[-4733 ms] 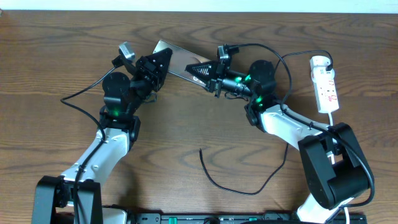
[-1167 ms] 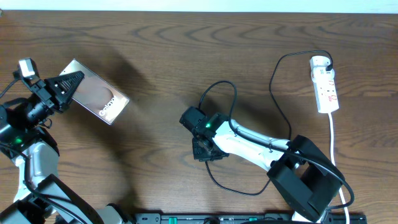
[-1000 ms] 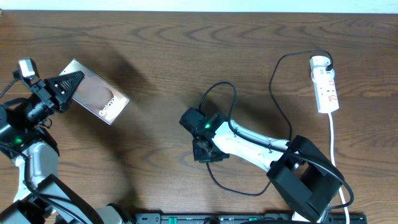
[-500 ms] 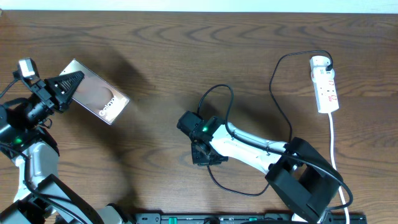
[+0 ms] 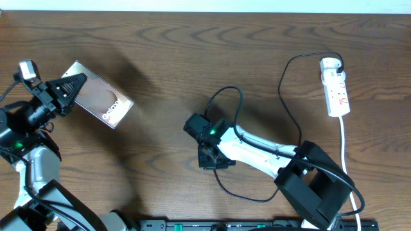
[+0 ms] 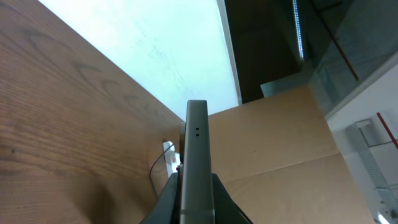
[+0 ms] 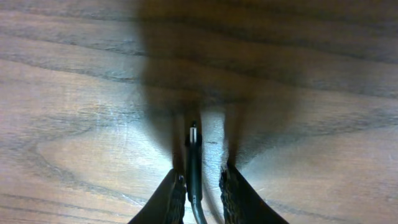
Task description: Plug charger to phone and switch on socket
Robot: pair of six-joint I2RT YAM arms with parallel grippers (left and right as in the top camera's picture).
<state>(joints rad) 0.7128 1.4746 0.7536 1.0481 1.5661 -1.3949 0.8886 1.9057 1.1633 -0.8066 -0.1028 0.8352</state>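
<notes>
While left fingers [image 6: 163,208] are gripping the phone [image 5: 99,95], right fingers [image 7: 177,196] are straddling the charger's connector [image 7: 193,140], open; pinching squarely behind its tip seems wisest.

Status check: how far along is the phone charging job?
Done: the left gripper holds the phone up off the table, and the charger looks plugged into the socket. In hand: the right gripper straddles the charger's connector on the table, jaws not closed. Left: grasp the connector, plug it into the phone, switch the socket on.
</notes>
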